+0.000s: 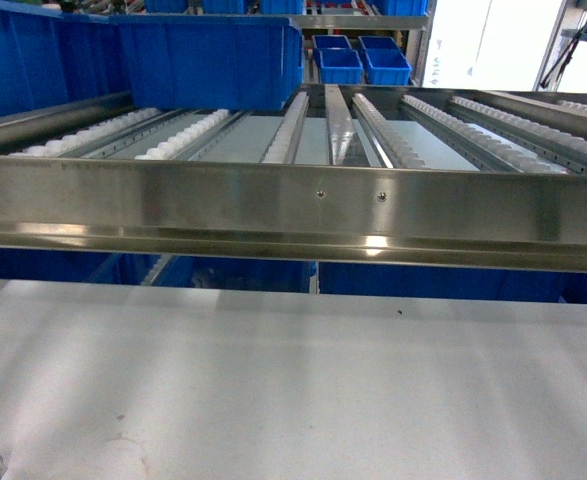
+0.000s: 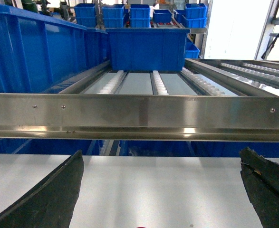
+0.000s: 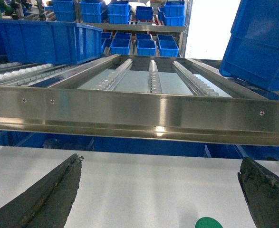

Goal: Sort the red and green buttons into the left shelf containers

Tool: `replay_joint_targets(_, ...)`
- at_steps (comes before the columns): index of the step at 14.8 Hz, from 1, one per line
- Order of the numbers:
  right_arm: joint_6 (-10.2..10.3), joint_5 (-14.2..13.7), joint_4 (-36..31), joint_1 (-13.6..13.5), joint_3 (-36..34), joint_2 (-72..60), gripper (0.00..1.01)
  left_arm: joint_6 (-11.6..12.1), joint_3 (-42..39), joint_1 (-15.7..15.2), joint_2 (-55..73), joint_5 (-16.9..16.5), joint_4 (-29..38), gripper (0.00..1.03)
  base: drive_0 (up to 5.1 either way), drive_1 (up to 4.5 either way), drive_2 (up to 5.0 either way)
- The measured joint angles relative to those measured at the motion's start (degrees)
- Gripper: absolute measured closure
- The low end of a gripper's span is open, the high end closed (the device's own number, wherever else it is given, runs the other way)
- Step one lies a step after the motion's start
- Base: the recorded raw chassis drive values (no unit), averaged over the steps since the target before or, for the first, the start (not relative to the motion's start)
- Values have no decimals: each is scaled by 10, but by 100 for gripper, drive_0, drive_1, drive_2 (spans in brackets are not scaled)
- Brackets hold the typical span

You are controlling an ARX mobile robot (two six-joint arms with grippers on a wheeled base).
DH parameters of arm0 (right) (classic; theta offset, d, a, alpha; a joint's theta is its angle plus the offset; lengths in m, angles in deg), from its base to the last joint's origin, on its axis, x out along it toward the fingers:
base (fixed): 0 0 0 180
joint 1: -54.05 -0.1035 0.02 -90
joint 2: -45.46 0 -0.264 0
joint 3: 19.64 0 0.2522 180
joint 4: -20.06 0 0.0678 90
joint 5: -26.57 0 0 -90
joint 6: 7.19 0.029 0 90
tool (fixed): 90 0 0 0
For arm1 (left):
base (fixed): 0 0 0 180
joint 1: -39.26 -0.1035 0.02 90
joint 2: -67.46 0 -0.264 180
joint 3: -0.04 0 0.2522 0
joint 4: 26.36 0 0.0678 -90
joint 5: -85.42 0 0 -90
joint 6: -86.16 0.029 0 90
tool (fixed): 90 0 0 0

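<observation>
— White table [image 1: 273, 390] lies nearest; what sits on it?
— Left tool [image 2: 160, 190] released over a red button [image 2: 140, 227] (just a sliver); right tool [image 3: 160, 190] released by a green button [image 3: 208, 222].
— Beyond?
— Steel rail [image 1: 293, 215], roller shelf [image 1: 393, 140], then blue tubs [image 1: 208, 62] on its left.

White table [image 1: 293, 380] in front of us: flat, wide room to move. Steel rail [image 1: 293, 215] runs across whole front of shelf, blocks straight way in; we see open room above it. Behind rail, roller lanes [image 1: 373, 135] in middle lie bare. Big blue tub [image 1: 208, 60] fills left lane. Left gripper [image 2: 160, 190] and right gripper [image 3: 160, 190] spread wide over table.
</observation>
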Motion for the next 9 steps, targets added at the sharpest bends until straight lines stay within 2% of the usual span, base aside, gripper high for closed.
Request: replay_joint_targets(9, 0, 0, 0, 0, 0, 0, 3, 0, 0, 0, 0, 0, 0, 5, 0, 0, 0)
